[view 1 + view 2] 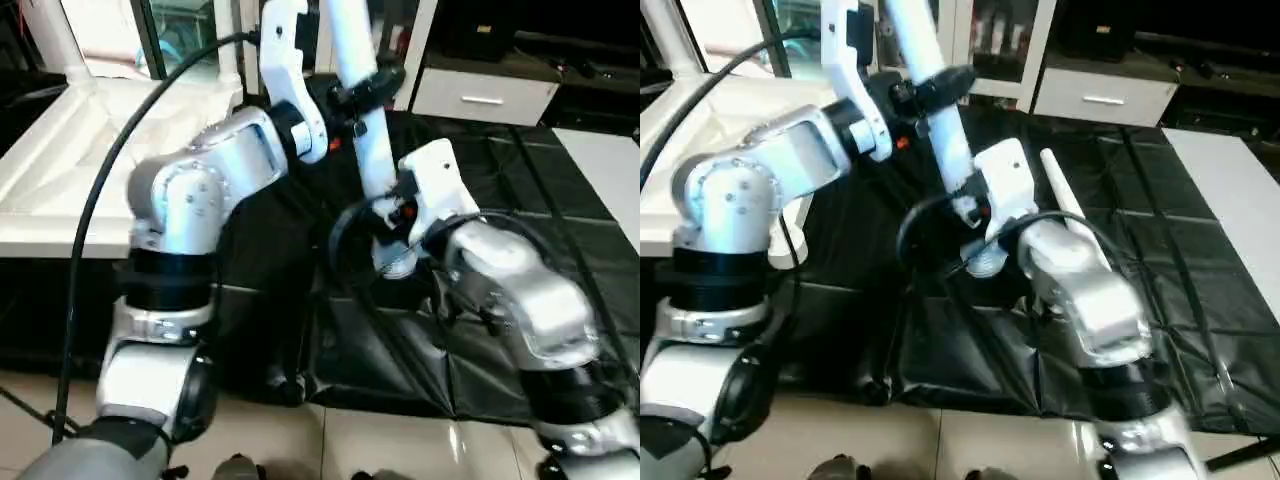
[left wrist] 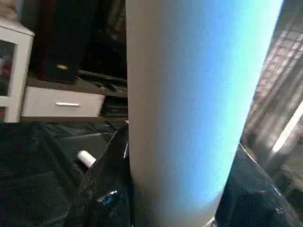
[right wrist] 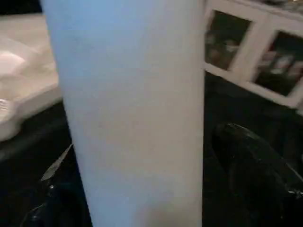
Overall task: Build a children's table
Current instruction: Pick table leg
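A long white tube leg [image 1: 362,120] stands tilted over the black-sheeted work table, and both grippers are around it. My left gripper [image 1: 372,86] is shut around its upper part. My right gripper [image 1: 396,216] is open around its lower part, well above the sheet. The leg [image 2: 189,104] fills both wrist views, with black fingers [image 2: 102,189] at its sides. The children's table top [image 1: 60,170] lies at the left, white with a raised rim, and a leg [image 1: 60,40] stands in its far corner socket. Another leg [image 1: 1062,188] lies on the sheet behind my right wrist.
The black sheet [image 1: 560,200] is creased and hangs over the front edge. White cabinets with glass doors and a white drawer [image 1: 485,97] stand behind. A white panel [image 1: 610,170] lies at the far right. A black cable [image 1: 100,200] arcs over my left arm.
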